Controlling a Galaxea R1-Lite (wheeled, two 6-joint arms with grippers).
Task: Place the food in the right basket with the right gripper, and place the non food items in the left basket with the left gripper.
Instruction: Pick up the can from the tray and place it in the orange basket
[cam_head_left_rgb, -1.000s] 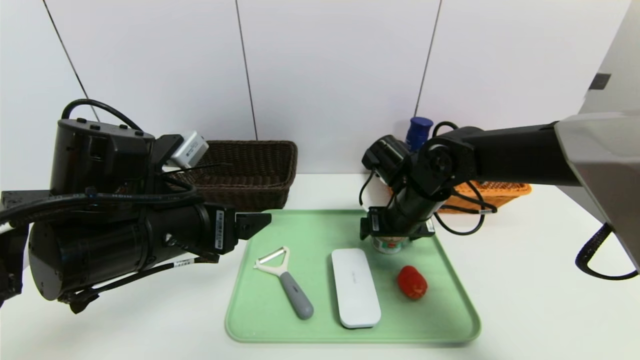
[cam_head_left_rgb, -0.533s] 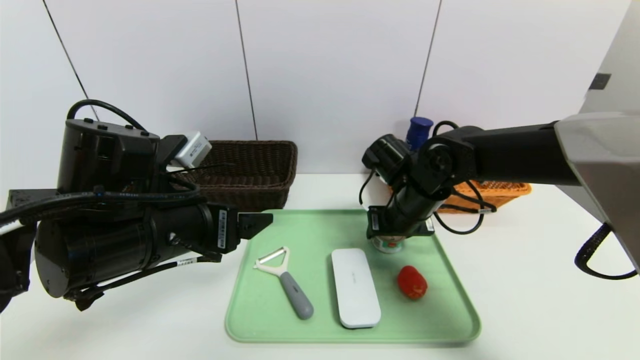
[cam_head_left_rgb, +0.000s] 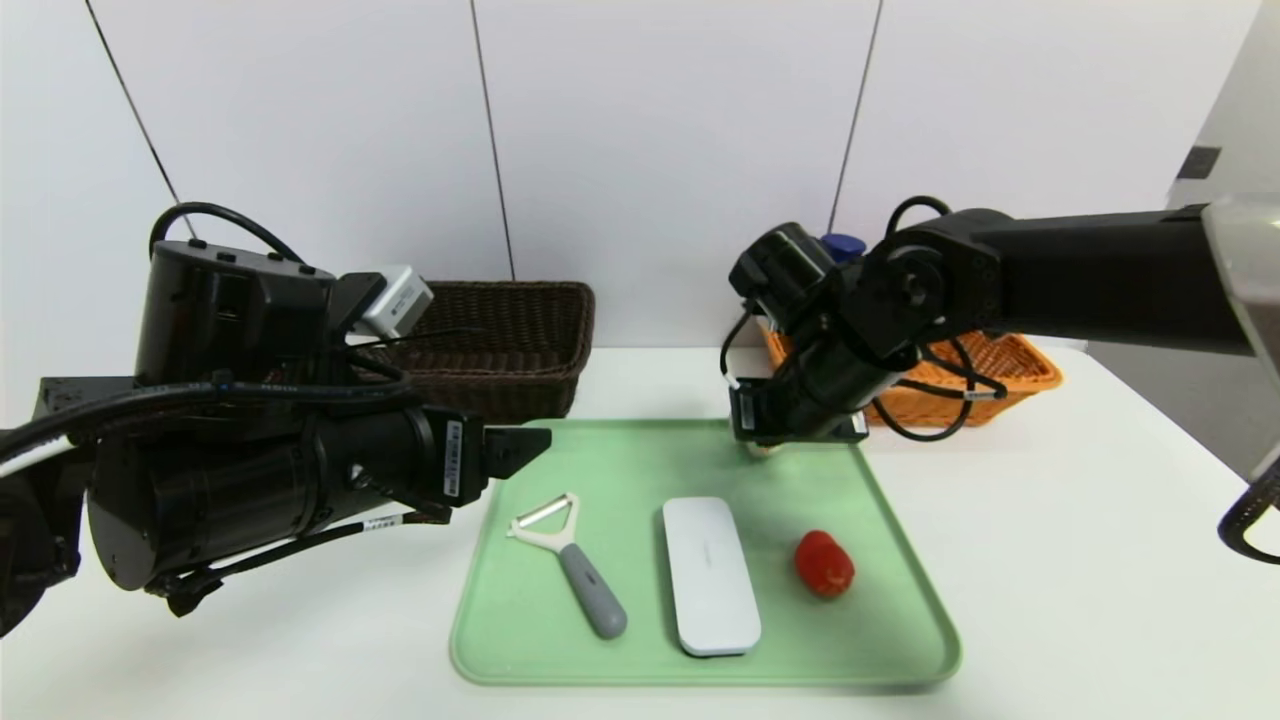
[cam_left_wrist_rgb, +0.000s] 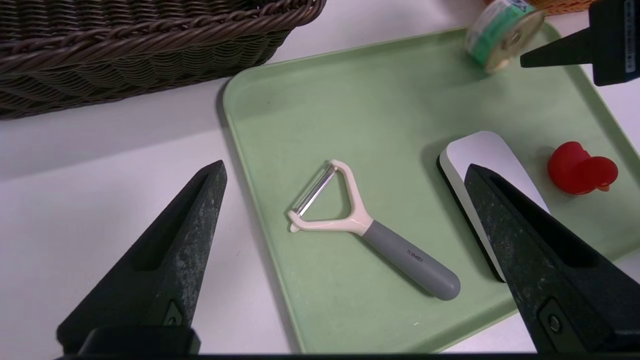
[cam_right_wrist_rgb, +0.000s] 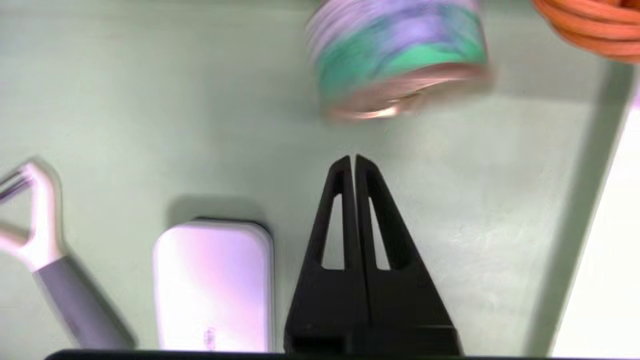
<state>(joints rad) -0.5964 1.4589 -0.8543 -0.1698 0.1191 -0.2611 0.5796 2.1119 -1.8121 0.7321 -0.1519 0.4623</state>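
Bright, even light; blurred right-wrist view.

- White table (cam_head_left_rgb: 1050, 560) holding a pale green tray (cam_head_left_rgb: 890, 620) at centre front.
- Dark brown wicker basket (cam_head_left_rgb: 500, 340) at back left.
- Orange wicker basket (cam_head_left_rgb: 1010, 365) at back right.

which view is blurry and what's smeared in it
Right wrist view: motion blur smears the tin can, peeler and white case; only the right gripper, shut on nothing, stays crisp. Left wrist view and head view: sharp, soft shadows.
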